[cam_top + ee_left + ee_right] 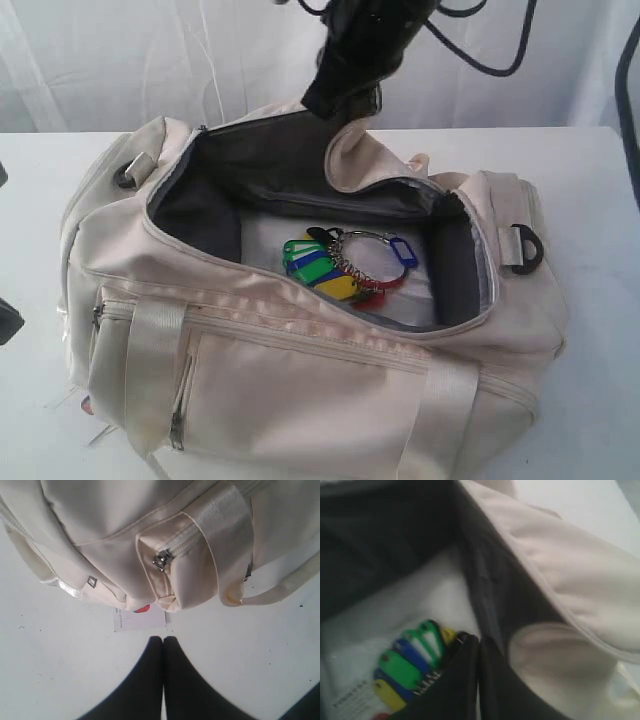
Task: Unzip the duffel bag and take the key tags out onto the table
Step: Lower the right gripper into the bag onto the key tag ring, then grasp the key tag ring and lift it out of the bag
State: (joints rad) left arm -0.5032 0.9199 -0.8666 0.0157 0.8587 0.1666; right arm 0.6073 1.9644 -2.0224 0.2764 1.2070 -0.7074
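Zip: already open. The duffel bag (300,380) gapes along its top, dark lining on show.
Key tags: the key tags (345,265) lie in a bright bunch on the pale floor inside the bag, around mid-opening, not yet out.
Right pincer: the right pincer (479,645) has its jaws pressed together and empty. It is poised over the bag's rear rim, tips well above the tags and not touching them.
Left pincer: the left pincer (163,642) is closed on nothing, well above the desk (600,200), near the bag's pocket end but apart from the fabric.
Step in hand: the reach-in for the tags, by the look of it.
Next move: the right pincer must spread its jaws, dip past the sagging rear flap, close on the ring, then lift clear to bare desk.
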